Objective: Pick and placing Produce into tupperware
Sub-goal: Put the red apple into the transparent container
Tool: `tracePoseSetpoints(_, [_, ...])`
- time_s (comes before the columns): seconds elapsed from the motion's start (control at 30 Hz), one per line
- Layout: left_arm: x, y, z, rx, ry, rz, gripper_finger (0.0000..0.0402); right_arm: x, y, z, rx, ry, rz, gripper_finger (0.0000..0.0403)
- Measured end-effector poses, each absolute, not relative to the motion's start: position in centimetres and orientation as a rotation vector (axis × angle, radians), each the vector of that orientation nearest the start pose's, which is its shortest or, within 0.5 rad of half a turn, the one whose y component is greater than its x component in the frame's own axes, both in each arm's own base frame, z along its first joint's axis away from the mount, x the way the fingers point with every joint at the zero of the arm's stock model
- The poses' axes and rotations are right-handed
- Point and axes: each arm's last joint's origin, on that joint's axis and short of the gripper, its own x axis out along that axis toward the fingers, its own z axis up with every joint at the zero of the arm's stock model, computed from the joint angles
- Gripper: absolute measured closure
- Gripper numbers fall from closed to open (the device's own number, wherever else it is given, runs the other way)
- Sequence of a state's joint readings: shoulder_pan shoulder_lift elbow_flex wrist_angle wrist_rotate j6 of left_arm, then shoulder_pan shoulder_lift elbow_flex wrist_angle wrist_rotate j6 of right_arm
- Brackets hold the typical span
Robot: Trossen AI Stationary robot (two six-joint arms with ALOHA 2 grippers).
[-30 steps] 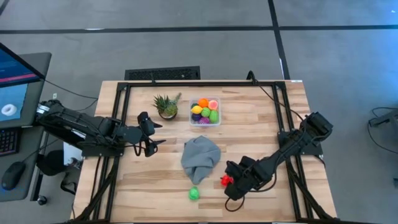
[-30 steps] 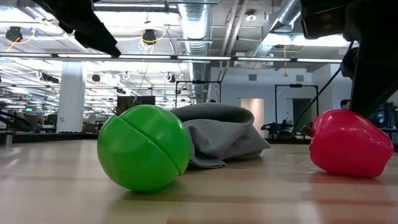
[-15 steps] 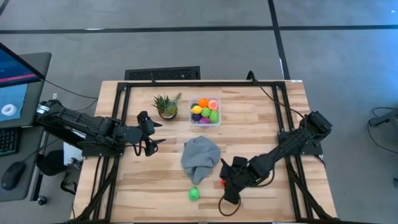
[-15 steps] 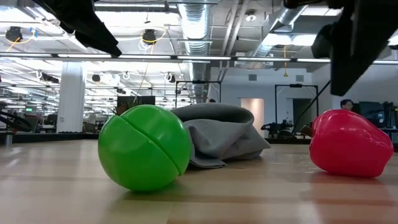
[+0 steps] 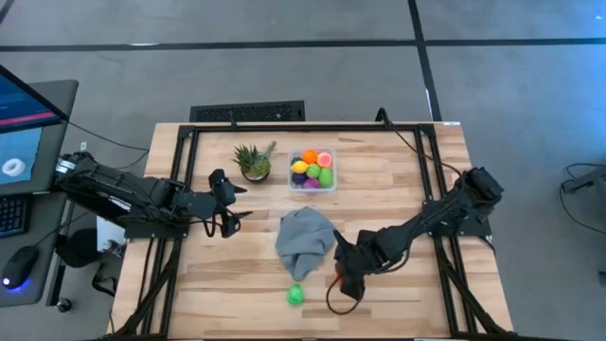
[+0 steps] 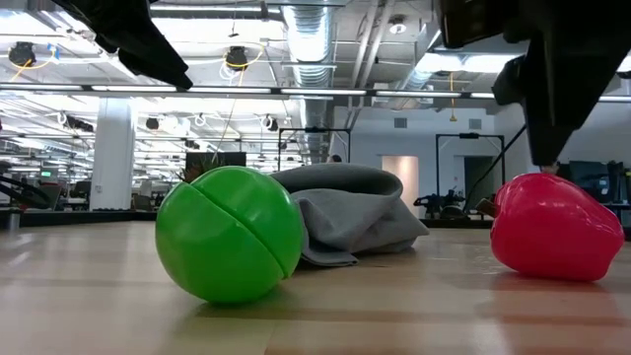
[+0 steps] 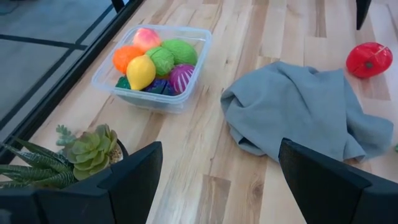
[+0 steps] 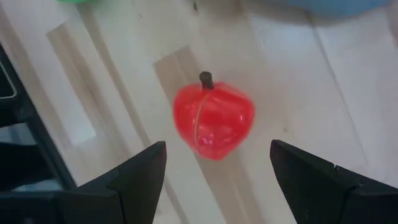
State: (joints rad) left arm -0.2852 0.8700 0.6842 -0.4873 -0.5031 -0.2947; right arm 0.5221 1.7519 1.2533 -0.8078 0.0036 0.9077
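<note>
Right hand (image 8: 214, 180) spread above red apple (image 8: 213, 120) — clear wood around

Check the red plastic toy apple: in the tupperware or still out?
Out. The red plastic toy apple lies on the wooden table, apart from the clear square tupperware.

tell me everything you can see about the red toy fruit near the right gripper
The red toy fruit is a glossy plastic apple-like piece with a short dark stem and a seam running round its body. It lies on its side on the bare wooden table, in the front part, to the right of the grey cloth and apart from it. Nothing touches it but the table. The right gripper hangs above it, jaws open and astride it, not yet gripping.
</note>
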Motion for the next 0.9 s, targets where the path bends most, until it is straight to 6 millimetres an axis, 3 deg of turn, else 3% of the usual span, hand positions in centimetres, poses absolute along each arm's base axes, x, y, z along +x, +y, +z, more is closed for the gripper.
tracePoseSetpoints(0.33, [17.1, -3.5, 26.1, -0.019, 0.579, 0.314, 0.009, 30.3, 14.6, 20.8, 0.577, 1.442, -0.07, 0.0092])
tracePoseSetpoints(0.57, [17.1, -3.5, 26.1, -0.027, 0.578, 0.317, 0.009, 30.3, 13.9, 21.4, 0.476, 1.33, -0.177, 0.0092])
tracePoseSetpoints(0.77, [17.1, -3.5, 26.1, -0.042, 0.575, 0.321, 0.009, 30.0, 14.8, 22.5, 0.294, 1.106, -0.272, 0.0092])
tracePoseSetpoints(0.9, [17.1, -3.5, 26.1, -0.046, 0.573, 0.322, 0.009, 30.0, 14.8, 22.6, 0.271, 1.095, -0.27, 0.0092])
